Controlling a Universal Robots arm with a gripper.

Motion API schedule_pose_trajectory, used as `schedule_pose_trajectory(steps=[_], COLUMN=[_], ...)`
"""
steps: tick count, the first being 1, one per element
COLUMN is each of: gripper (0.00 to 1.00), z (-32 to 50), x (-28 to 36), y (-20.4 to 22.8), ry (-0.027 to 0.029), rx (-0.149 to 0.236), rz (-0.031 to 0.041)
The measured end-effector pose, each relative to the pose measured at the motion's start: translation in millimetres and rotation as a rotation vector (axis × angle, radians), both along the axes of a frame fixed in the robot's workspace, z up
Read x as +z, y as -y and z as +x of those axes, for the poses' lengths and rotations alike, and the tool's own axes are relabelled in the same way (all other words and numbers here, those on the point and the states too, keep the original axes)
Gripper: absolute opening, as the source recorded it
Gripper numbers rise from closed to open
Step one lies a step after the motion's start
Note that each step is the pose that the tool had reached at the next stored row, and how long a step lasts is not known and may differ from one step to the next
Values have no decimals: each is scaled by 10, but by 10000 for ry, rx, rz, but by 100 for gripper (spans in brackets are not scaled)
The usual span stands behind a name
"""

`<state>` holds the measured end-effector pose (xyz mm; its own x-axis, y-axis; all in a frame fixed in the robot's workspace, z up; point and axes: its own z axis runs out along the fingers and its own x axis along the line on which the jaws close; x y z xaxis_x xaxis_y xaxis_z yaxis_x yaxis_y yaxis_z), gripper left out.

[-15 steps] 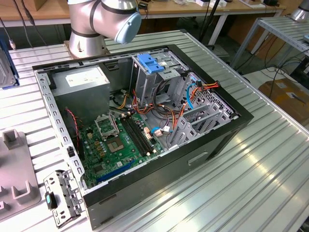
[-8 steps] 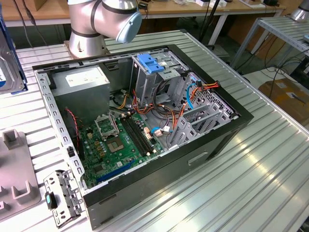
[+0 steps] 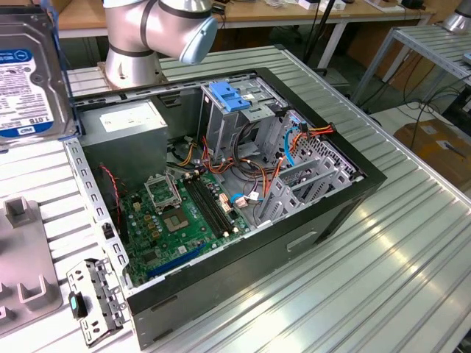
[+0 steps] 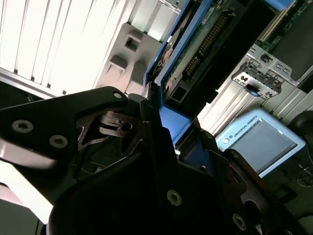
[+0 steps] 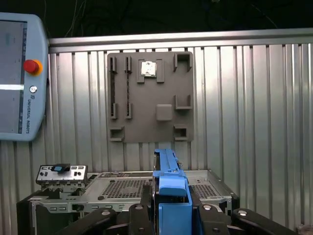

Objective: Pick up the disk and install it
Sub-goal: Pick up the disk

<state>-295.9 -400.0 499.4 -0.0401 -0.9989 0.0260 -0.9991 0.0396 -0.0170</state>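
Although the table (image 3: 412, 243) is occupied by the opened case (image 3: 243, 283), with its grey cage (image 3: 221, 129) standing inside, installation is judged not yet done. The disk (image 3: 29, 73) is held up at the exterior view's left, well apart from the cage. In the first wrist view the gripper (image 5: 170, 205) is clamped on the disk's blue carrier, so pick-up is judged done.
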Motion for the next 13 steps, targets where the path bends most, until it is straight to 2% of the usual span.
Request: schedule_pose_trajectory(steps=[8, 13], gripper=[37, 37], z=[327, 580], x=[-34, -61], y=[43, 76], ry=[-1, -1], rx=[1, 0], rz=[-1, -2])
